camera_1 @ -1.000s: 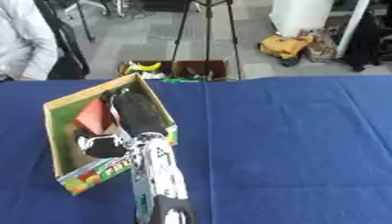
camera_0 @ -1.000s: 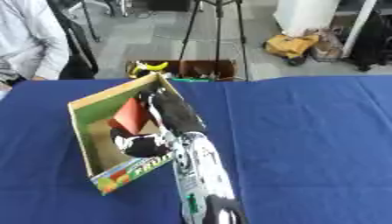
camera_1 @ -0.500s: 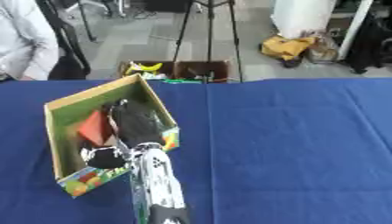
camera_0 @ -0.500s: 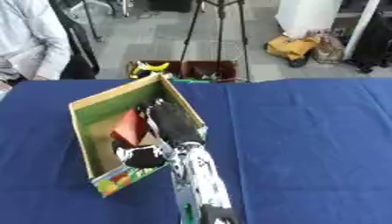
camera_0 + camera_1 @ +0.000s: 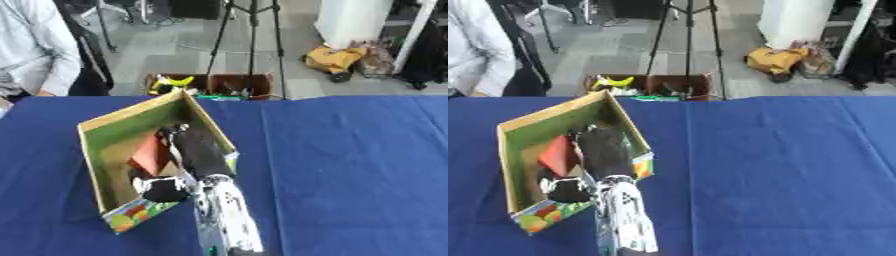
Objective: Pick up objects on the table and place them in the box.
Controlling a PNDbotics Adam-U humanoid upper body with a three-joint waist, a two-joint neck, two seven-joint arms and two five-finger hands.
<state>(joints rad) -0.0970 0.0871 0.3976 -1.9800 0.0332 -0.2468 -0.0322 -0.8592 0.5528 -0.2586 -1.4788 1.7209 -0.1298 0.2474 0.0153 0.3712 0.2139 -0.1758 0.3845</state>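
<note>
Red-orange wedge-shaped object [image 5: 150, 155] inside box [image 5: 118, 129], held between the black hand's fingers and thumb. Box open-topped, green inside, tan rims, colourful fruit-like print on near wall [image 5: 133, 216]; no readable writing. Standing on blue table [image 5: 350, 165], left of centre. Which arm the hand belongs to: unclear; reaching into box over near right wall, holding red-orange object. Fingers open or curled: partly curled. Black-and-white thumb [image 5: 160, 189] at near end of box, by the wrist. Silver-black forearm [image 5: 226, 220] coming up from bottom edge.
</note>
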